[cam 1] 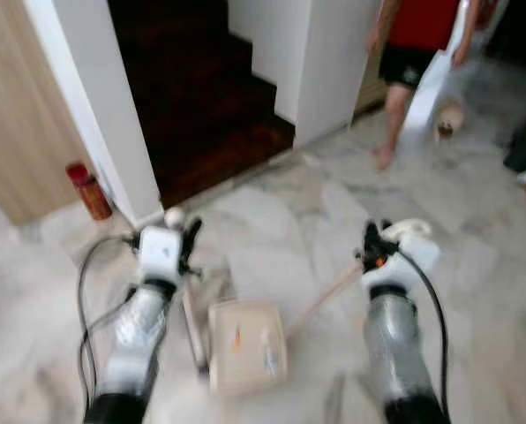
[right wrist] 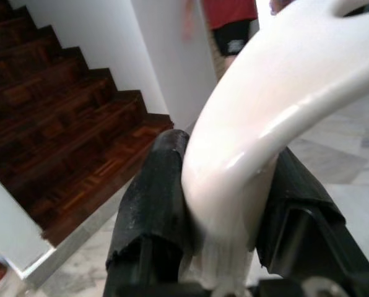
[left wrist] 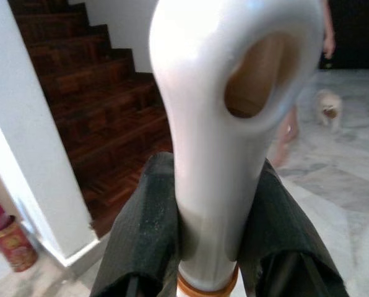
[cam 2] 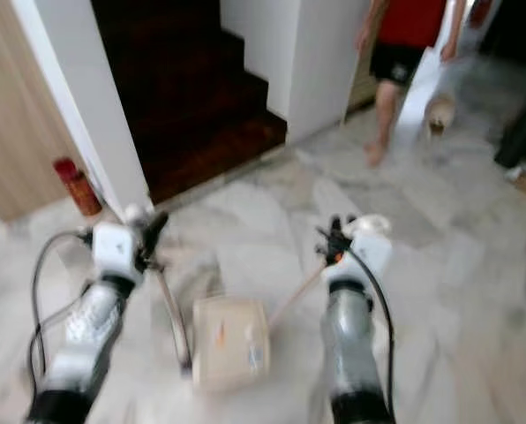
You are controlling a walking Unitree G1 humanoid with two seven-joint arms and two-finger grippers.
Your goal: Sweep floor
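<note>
Left claw (cam 1: 189, 240), left of centre, is clamped on a white handle (left wrist: 225, 124); its shaft (cam 1: 192, 327) runs down beside the dustpan. Right claw (cam 1: 370, 240), right of centre, is clamped on a second white handle (right wrist: 277, 105), whose wooden stick (cam 1: 320, 300) slants down to the cream dustpan (cam 1: 245, 346) on the marble floor (cam 1: 281, 221), lower centre. Small bits lie in the dustpan; blurred, unidentifiable. Upper left: a red can (cam 1: 88, 190) by the dark stairs (cam 1: 201, 97). Upper right: a person (cam 1: 413, 53) and a small dog (cam 1: 448, 117).
</note>
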